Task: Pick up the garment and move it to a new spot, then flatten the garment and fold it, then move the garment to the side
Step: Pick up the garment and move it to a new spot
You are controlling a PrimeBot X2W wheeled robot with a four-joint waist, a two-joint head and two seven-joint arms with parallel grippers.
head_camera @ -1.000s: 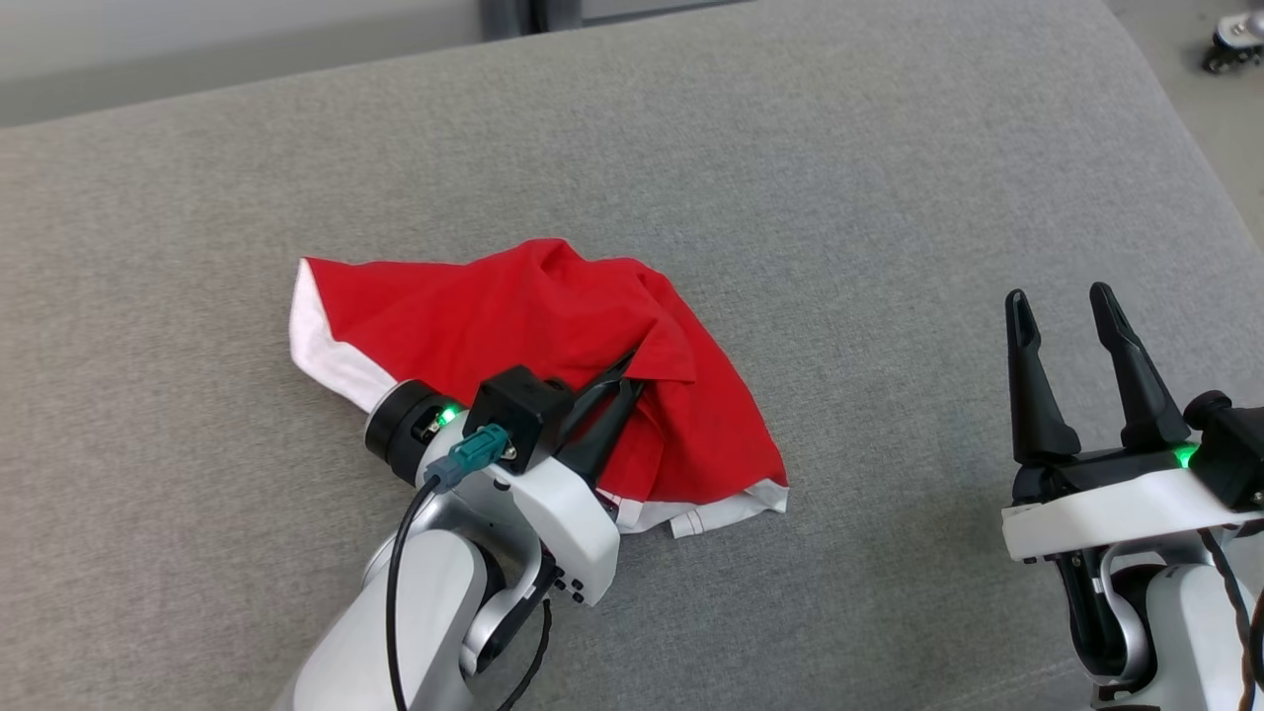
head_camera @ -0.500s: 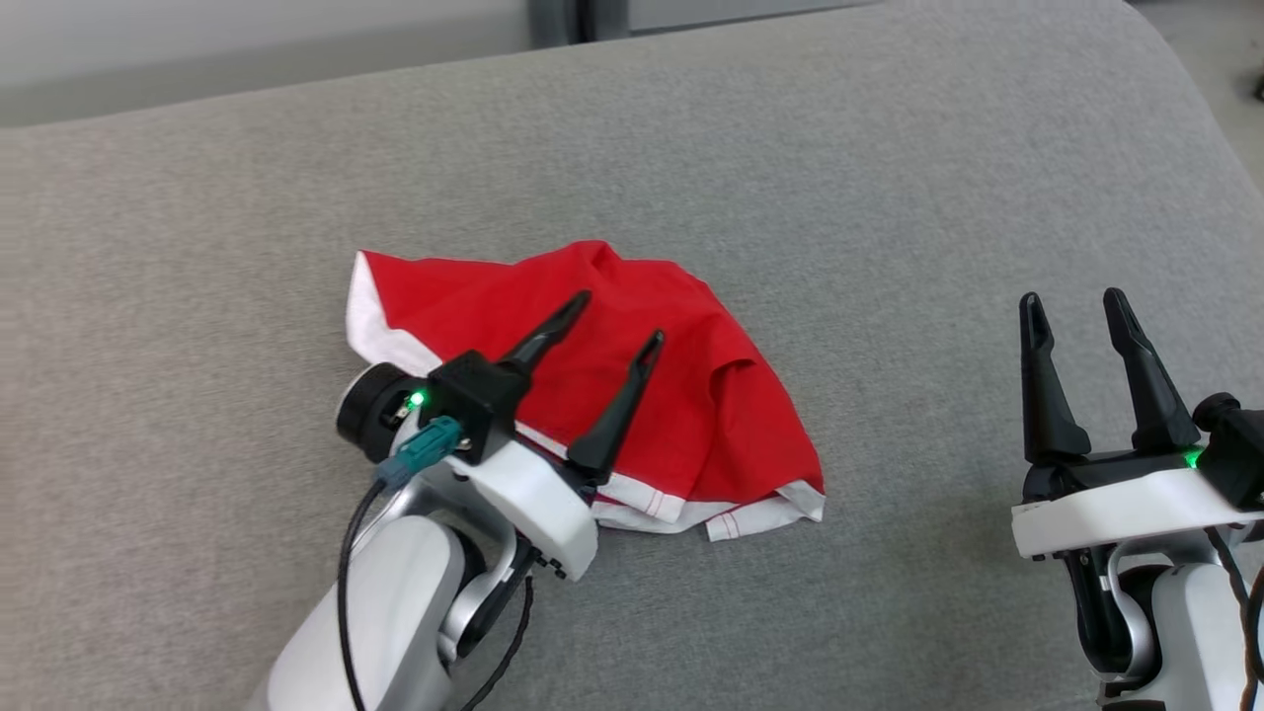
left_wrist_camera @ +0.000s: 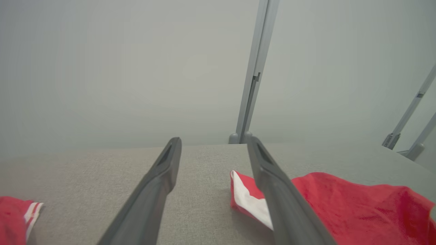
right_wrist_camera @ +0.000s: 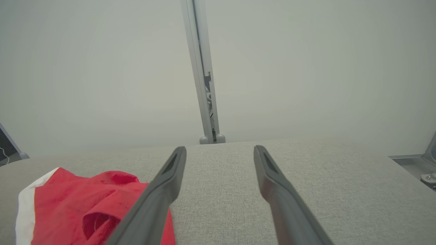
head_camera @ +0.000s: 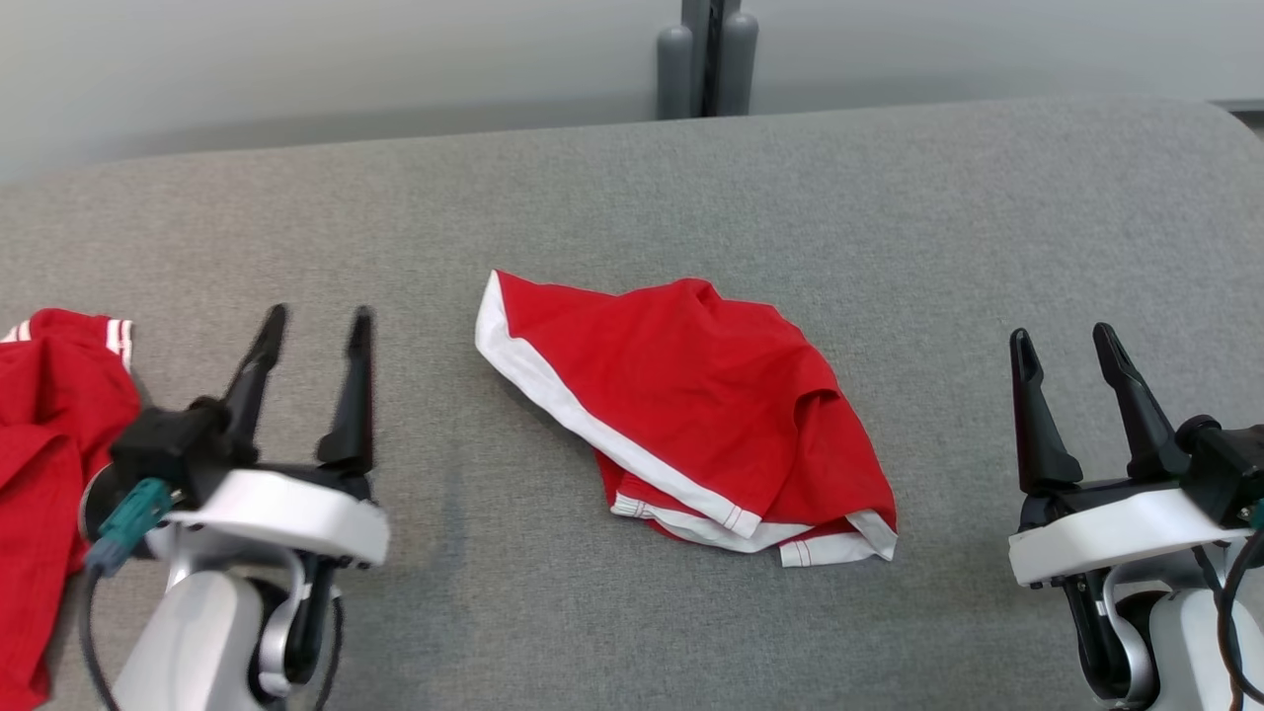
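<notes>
Garment (head_camera: 691,395) is a soft red jersey piece with white bands and thin red stitching at its hems. It lies crumpled and part-folded in a rough triangle on a grey woven cushion (head_camera: 889,217). Nearest the camera, on either side of the garment, glossy white shells carry long, tapered matt-black fingers (head_camera: 1035,415). The left gripper (head_camera: 319,314), left of the garment and well apart from it, has its fingers spread wide with nothing between them; it looks slightly blurred. The right gripper (head_camera: 1062,333), right of the garment and also apart from it, is equally spread and empty. Further left of the garment than the left gripper lies a second red cloth (head_camera: 49,425) with white stripes. Beyond the garment a grey metal post (head_camera: 708,59) rises against a smooth pale wall (head_camera: 296,59). The left wrist view adds slanted rails (left_wrist_camera: 408,112) to the right of the garment. The right wrist view adds a metal ledge (right_wrist_camera: 410,163) far to the garment's right.
</notes>
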